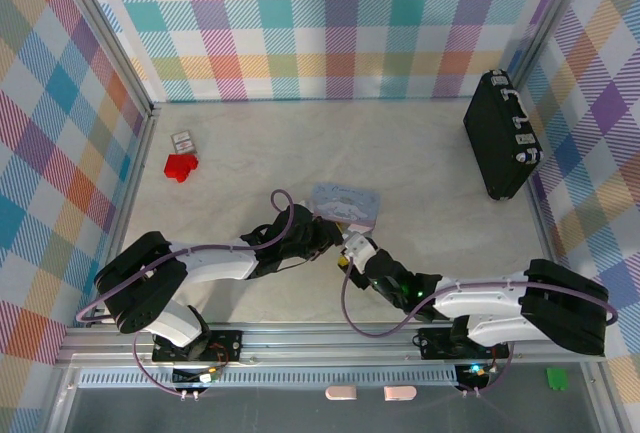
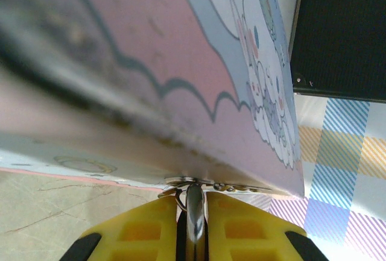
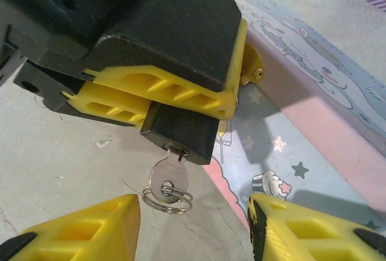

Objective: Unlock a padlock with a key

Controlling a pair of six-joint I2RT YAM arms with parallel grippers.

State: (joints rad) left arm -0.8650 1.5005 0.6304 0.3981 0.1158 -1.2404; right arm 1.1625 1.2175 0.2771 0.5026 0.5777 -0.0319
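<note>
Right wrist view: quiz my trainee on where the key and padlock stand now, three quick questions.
1. True or false: the key sits in the padlock.
2. Fill the blank: the right claw is ____ (open or shut).
3. What holds the padlock? A. the left claw B. the right claw C. neither

Key: 1 true. 2 open. 3 A.
</note>
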